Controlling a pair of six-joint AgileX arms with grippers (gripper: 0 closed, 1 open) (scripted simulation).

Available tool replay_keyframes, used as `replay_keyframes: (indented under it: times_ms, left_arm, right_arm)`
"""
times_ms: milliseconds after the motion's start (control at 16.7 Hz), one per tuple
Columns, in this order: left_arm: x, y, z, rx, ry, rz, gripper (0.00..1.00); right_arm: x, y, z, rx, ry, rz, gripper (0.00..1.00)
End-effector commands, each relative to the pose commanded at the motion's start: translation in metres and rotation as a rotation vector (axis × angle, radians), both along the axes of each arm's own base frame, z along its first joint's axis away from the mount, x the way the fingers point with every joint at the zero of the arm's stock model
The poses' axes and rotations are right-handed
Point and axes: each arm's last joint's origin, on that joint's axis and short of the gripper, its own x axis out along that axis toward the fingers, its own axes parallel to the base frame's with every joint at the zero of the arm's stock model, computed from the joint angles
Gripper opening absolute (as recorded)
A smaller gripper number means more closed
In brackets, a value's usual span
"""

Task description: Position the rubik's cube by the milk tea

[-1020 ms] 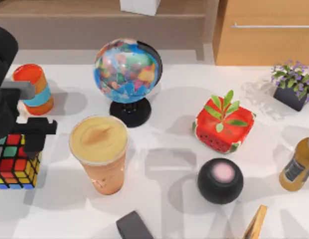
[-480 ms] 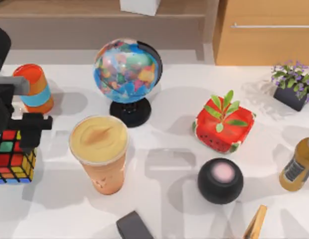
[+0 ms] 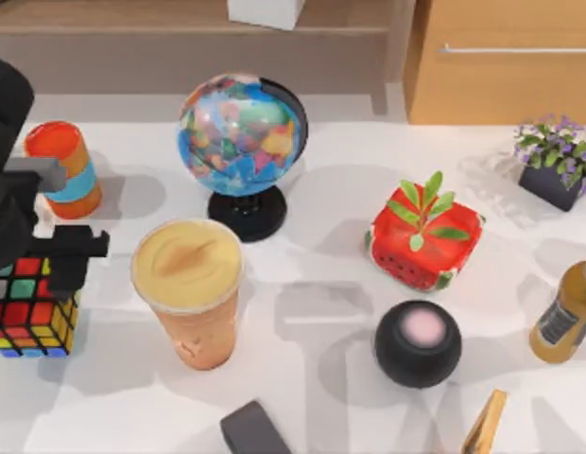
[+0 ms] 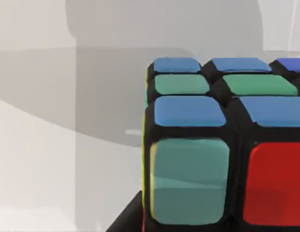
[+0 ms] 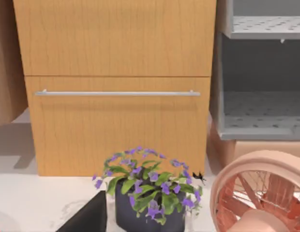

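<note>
The rubik's cube [image 3: 28,310] is at the table's left edge, with my left gripper [image 3: 33,260] coming down onto it from above and shut on it. Up close, the rubik's cube [image 4: 222,145] shows blue, green and red stickers, and one black finger [image 4: 128,217] lies against its side. The milk tea [image 3: 189,288], a tall cup of tan drink with a wide pale-yellow top, stands just to the right of the cube with a narrow gap between them. A dark part of my right gripper [image 5: 87,220] sits at the lower edge of the right wrist view, and that arm is parked.
An orange can [image 3: 66,168] stands behind the cube and a globe [image 3: 241,142] behind the cup. To the right are a watermelon box [image 3: 425,238], a black round speaker [image 3: 418,342], a brown bottle [image 3: 562,323] and a purple flower pot [image 3: 558,161]. A dark object [image 3: 253,430] lies at the front edge.
My left gripper and the cube shifted a little left and up, then came back right and down toward the milk tea. Nothing else moved.
</note>
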Motion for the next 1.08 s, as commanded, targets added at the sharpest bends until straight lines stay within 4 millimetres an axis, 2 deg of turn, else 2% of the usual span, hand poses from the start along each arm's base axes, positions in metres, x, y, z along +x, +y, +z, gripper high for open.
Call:
replay_keyframes:
  times_ms: [120,360,1080]
  left_arm:
    - [-0.0018,-0.0021,-0.0095,0.0,0.035,-0.007,0.0]
    - [-0.0018,-0.0021,-0.0095,0.0,0.035,-0.007,0.0]
    - [-0.0018,-0.0021,-0.0095,0.0,0.035,-0.007,0.9]
  right_arm:
    - [0.0,0.0,0.0,0.0,0.0,0.0,1.0]
    - [0.0,0.0,0.0,0.0,0.0,0.0,1.0]
    - [0.0,0.0,0.0,0.0,0.0,0.0,1.0]
